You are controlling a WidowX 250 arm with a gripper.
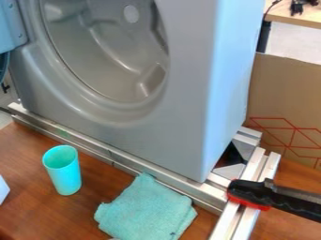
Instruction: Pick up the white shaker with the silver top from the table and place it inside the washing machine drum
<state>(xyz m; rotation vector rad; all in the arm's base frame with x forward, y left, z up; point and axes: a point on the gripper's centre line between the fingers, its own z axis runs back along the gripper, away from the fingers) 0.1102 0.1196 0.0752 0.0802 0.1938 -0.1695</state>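
A teal cup [63,171] stands upright on the brown wooden table, its open rim facing up, left of a folded teal cloth [145,210]. The cloth lies flat with one corner against the metal rail in front of the grey washing machine [188,93]. The machine's round opening is uncovered, and its drum [103,51] looks bare in the part that shows. Part of the open door [9,26] stands at the upper left.
Metal rails [128,162] run along the machine's base and toward the lower right. A black and red clamp [266,195] lies across them. Behind stands a cardboard panel [285,101]. A white object [3,190] is at the left edge. The wooden table [22,159] spans the foreground.
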